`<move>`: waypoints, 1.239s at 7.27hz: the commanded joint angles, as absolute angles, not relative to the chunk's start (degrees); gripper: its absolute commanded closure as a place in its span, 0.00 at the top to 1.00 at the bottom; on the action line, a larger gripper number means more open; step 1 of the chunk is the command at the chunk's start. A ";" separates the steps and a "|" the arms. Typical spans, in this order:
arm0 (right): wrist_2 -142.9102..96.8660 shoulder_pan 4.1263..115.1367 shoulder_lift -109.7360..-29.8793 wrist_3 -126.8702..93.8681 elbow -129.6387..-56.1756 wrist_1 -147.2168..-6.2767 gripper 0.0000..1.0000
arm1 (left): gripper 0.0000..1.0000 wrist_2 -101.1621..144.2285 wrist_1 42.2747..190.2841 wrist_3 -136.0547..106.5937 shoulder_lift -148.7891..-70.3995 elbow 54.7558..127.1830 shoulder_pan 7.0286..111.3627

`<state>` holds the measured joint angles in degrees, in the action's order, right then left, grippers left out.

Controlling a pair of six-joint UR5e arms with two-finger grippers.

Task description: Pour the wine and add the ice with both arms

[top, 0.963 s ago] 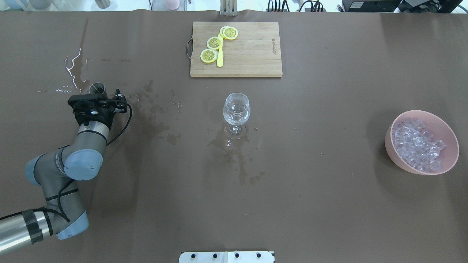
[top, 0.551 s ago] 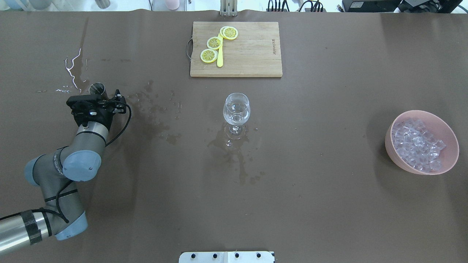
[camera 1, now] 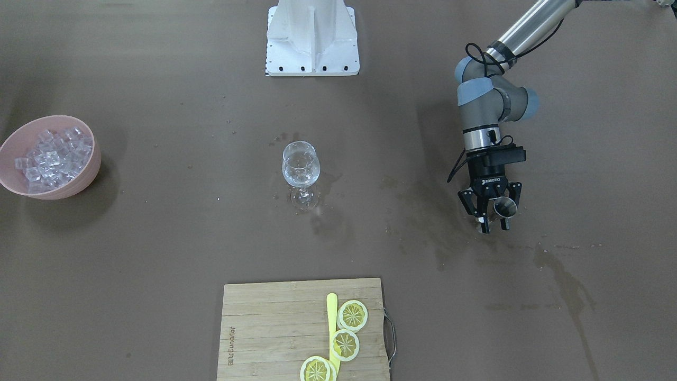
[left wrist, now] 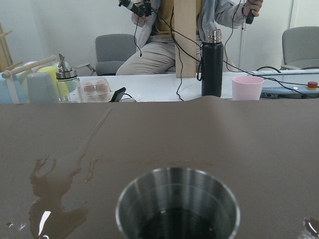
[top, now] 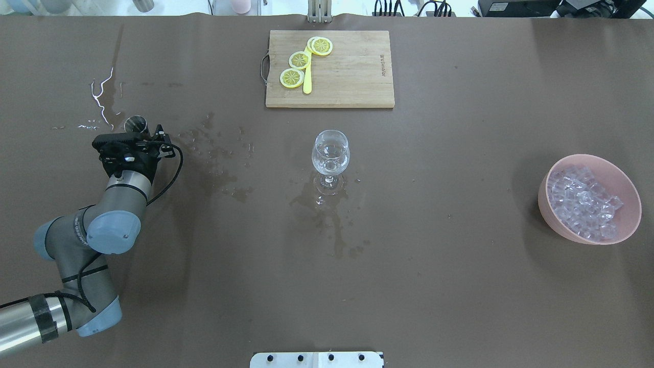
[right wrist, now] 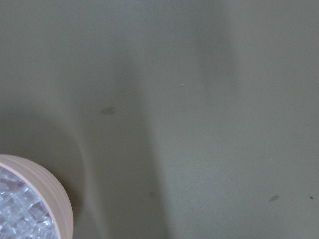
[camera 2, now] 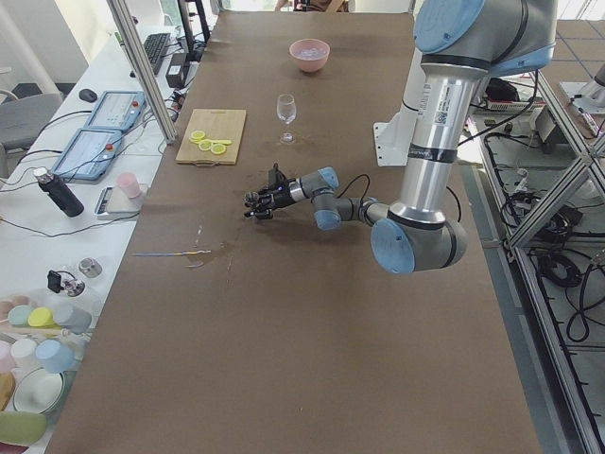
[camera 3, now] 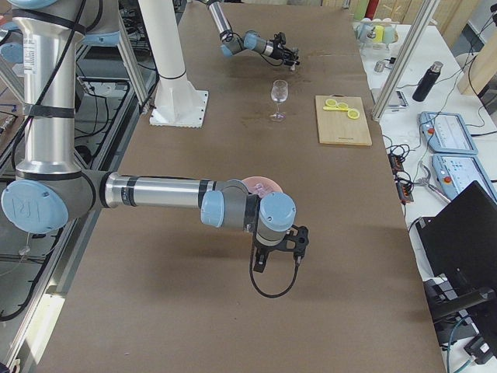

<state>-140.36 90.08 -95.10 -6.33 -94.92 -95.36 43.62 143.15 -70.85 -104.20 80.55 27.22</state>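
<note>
A wine glass (top: 330, 153) stands upright mid-table with a little clear wine in its bowl; it also shows in the front view (camera 1: 301, 166). The ice (top: 582, 202) fills a pink bowl (top: 626, 204) at the far right. My left gripper (camera 1: 494, 225) is open, low over the table at the left, its fingers on either side of a small steel cup (camera 1: 506, 207). The cup stands upright close in the left wrist view (left wrist: 178, 204), with dark liquid at its bottom. My right gripper (camera 3: 278, 250) hangs high near the pink bowl (right wrist: 50, 191); I cannot tell whether it is open or shut.
A wooden cutting board (top: 352, 69) with lemon slices (top: 300, 60) and a yellow knife lies at the far edge. Wet patches and drops (top: 225, 179) spread between the cup and the glass and under the glass. A white pedestal (camera 1: 312, 37) stands at the robot's side.
My left gripper has stayed where it was. The steel cup, the glass and the bowl have stayed in place.
</note>
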 commanded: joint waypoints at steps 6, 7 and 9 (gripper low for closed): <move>-140.36 89.82 -95.01 -6.33 -94.31 -95.36 1.00 | 0.00 45.78 143.52 -57.09 -102.30 96.48 28.04; -140.36 89.74 -94.92 -6.33 -94.31 -95.36 1.00 | 0.00 46.31 143.53 -52.86 -103.52 98.07 28.04; -140.45 89.65 -94.83 -6.33 -93.87 -95.36 1.00 | 0.00 52.71 143.18 -45.37 -103.89 102.28 29.00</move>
